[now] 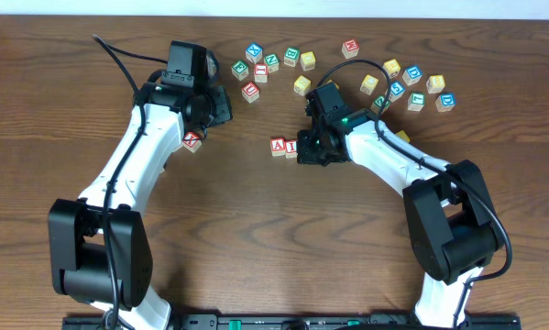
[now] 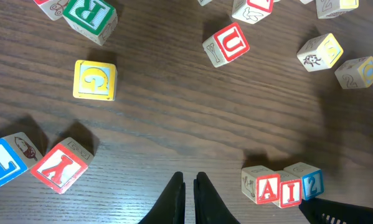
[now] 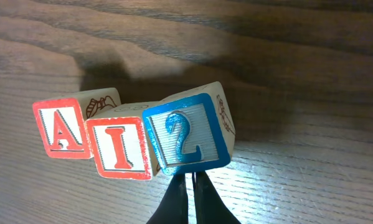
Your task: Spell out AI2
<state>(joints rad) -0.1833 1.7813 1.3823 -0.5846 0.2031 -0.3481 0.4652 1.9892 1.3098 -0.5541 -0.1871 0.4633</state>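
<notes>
Blocks for the whole word are down. The 2 block (image 3: 186, 140) sits at the right-hand end of the row as read, touching the I block (image 3: 121, 146), which touches the A block (image 3: 61, 127), near the middle of the worktop (image 1: 256, 238). In the right wrist view the 2 block looks slightly askew, its face turned a little off the line of the other two and its edge overlapping the I block. Whether a corner is lifted off the wood I cannot tell. The row's long axis runs crosswise to the right pincer (image 3: 190, 180), and the 2 block lies straight ahead of its tips, touching them or just short of them. That pincer is narrow, its fingers nearly together with nothing between them, so it grips nothing. The left pincer (image 2: 189, 180) is likewise narrow and empty, well apart from the row, which lies off to its side; the right arm is plainly the nearer. By my reading the spelling is all but done, and what remains turns on that askew end. A light push square to the row would likely straighten the 2, whereas a push along the row would shove all three. Farther off, spare blocks (image 2: 226, 43) lie scattered, away from the word.
</notes>
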